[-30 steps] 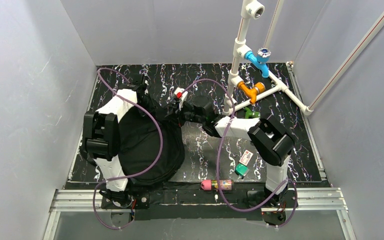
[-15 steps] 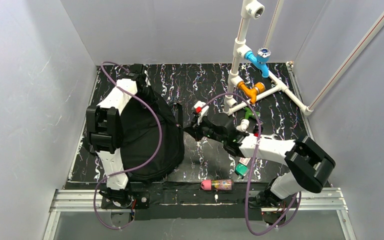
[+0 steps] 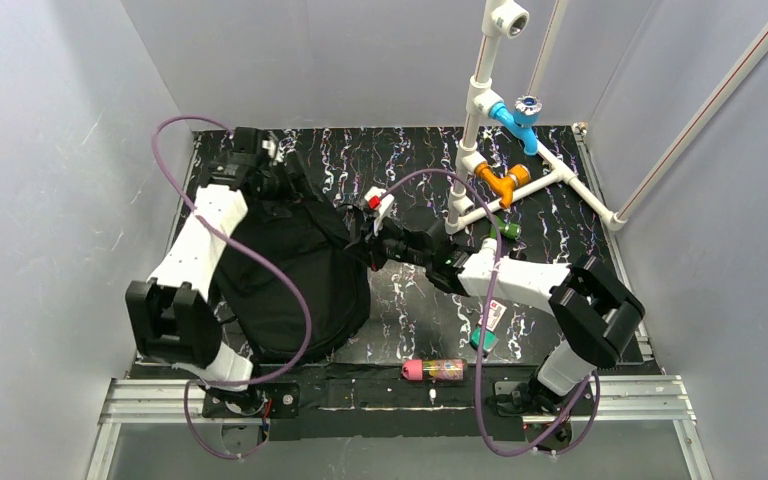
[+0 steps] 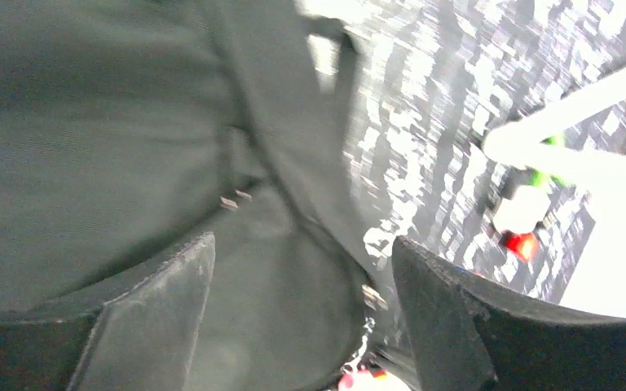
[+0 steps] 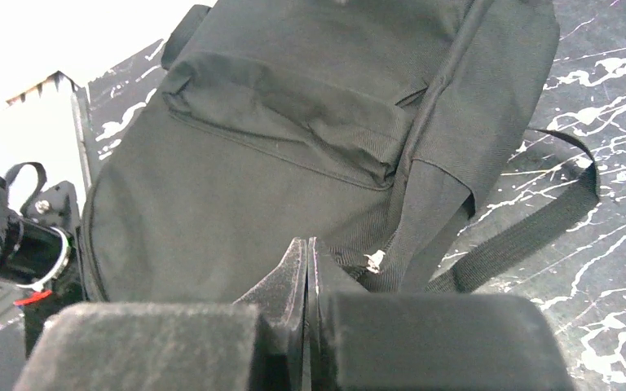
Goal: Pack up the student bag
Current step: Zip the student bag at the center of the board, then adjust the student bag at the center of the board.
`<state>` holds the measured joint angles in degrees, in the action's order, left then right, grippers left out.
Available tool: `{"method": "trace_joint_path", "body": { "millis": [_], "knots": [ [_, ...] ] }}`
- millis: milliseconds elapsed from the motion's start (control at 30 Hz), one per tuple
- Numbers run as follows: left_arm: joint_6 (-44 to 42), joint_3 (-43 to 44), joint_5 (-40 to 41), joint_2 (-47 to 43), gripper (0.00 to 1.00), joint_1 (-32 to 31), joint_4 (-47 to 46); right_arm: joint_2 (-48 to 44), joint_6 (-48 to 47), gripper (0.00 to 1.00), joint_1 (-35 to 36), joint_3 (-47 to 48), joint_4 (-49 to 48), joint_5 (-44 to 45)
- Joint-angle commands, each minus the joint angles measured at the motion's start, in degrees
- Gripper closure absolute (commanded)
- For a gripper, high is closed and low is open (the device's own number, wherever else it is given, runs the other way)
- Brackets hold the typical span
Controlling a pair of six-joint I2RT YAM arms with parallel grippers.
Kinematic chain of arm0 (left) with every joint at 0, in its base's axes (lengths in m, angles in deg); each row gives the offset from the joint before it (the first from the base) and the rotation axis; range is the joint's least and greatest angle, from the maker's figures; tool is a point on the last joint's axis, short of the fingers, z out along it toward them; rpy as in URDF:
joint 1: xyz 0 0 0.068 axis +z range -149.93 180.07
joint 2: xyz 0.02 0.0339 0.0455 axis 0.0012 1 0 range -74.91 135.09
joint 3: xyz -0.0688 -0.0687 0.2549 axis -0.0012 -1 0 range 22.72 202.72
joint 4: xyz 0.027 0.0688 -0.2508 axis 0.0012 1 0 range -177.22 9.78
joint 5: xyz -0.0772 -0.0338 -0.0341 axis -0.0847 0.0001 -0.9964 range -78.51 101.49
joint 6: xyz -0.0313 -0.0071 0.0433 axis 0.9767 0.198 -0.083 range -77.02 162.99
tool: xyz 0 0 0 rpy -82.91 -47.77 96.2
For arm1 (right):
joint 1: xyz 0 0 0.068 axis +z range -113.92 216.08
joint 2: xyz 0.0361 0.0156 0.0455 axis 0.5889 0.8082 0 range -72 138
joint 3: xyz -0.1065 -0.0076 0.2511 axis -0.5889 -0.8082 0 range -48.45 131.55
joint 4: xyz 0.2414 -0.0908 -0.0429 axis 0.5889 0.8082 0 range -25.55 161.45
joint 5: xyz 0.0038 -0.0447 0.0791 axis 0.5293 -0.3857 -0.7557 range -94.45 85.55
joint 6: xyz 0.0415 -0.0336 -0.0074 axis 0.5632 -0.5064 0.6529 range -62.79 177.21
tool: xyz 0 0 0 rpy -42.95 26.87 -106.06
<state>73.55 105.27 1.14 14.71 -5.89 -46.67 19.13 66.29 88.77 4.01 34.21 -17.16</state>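
The student bag (image 3: 295, 275) lies flat on the left half of the black marbled table (image 3: 400, 160), between the two arms. It is closed as far as the views show. In the right wrist view the front pocket (image 5: 293, 114) has its flap down, and nothing inside the bag or the pocket can be seen. One black strap (image 5: 538, 224) makes a loop on the table just beside the bag's edge.

The left gripper (image 4: 301, 248) hangs over the far part of the bag. Its two fingers stand wide apart and only the black fabric shows below them; they hold nothing. This view is blurred.

The right gripper (image 5: 306, 248) is at the right edge of the bag. Its fingers are pressed together and the tips touch the fabric there, just beside a small metal zipper pull (image 5: 372, 261). I cannot tell if some thin fabric is pinched between them.

Outside the bag, a pink pencil case (image 3: 435, 370) lies at the near edge of the table, between the two arm bases. A small green thing (image 3: 482, 340) and a white card (image 3: 495, 314) lie near it, under the right arm. None of them touches the bag. A white pipe frame (image 3: 480, 90) with coloured fittings stands at the far right.
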Motion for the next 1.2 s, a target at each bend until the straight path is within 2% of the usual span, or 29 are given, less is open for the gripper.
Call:
{"method": "trace_joint_path", "body": {
  "millis": [0, 133, 233, 300, 367, 433, 567, 667, 767, 867, 967, 1067, 1167],
  "knots": [
    [0.1, -5.0, -3.7, -8.9, 0.24, -6.3, -1.1, 0.3, 10.1, 0.99, -0.6, 7.0, 3.4, -1.2],
    [-0.6, -20.1, -9.8, -24.6, 0.30, -6.7, -16.4, -1.9, 25.4, 0.99, -1.2, 11.6, 5.6, -0.9],
    [-0.5, -27.7, -18.1, -35.0, 0.33, -6.8, -23.8, -4.2, 34.0, 0.99, -2.4, 14.7, 8.2, 3.5],
    [1.2, -30.4, -23.8, -40.0, 0.27, -6.9, -25.8, -3.4, 41.9, 0.99, -4.5, 16.8, 9.1, 3.6],
    [2.0, -30.9, -26.2, -40.9, 0.21, -7.3, -23.2, -1.7, 46.8, 0.99, -6.1, 18.2, 7.5, 3.8],
    [-0.1, -30.6, -21.7, -40.7, 0.21, -10.0, -18.5, 0.4, 49.8, 0.99, -6.8, 19.7, 7.0, 4.1],
    [-5.6, -29.3, 6.0, -38.9, 0.17, -23.8, -9.2, 2.6, 51.4, 0.99, -7.7, 22.0, 6.4, 5.3],
    [-8.3, -28.1, 16.6, -34.2, 0.18, -26.9, -4.9, 3.3, 50.9, 0.99, -7.7, 22.8, 7.6, 5.3],
    [-9.6, -27.1, 17.8, -29.4, 0.17, -28.7, -3.8, 3.0, 50.9, 0.99, -7.7, 21.8, 8.1, 6.2],
    [-9.5, -26.7, 24.1, -25.3, 0.09, -32.6, -3.9, 2.6, 49.6, 0.99, -7.7, 21.8, 9.5, 7.8],
    [-8.5, -25.1, 27.8, -21.6, 0.09, -34.7, -3.7, 2.6, 48.1, 0.99, -7.7, 22.4, 10.8, 8.5],
    [-7.3, -24.1, 24.4, -22.0, 0.07, -36.1, -4.9, 2.9, 46.8, 0.99, -7.7, 23.0, 12.1, 9.1],
    [-4.3, -26.4, 19.6, -26.3, 0.02, -37.4, -8.1, 3.0, 46.2, 0.99, -7.7, 23.0, 12.2, 9.2]
  ]
}}
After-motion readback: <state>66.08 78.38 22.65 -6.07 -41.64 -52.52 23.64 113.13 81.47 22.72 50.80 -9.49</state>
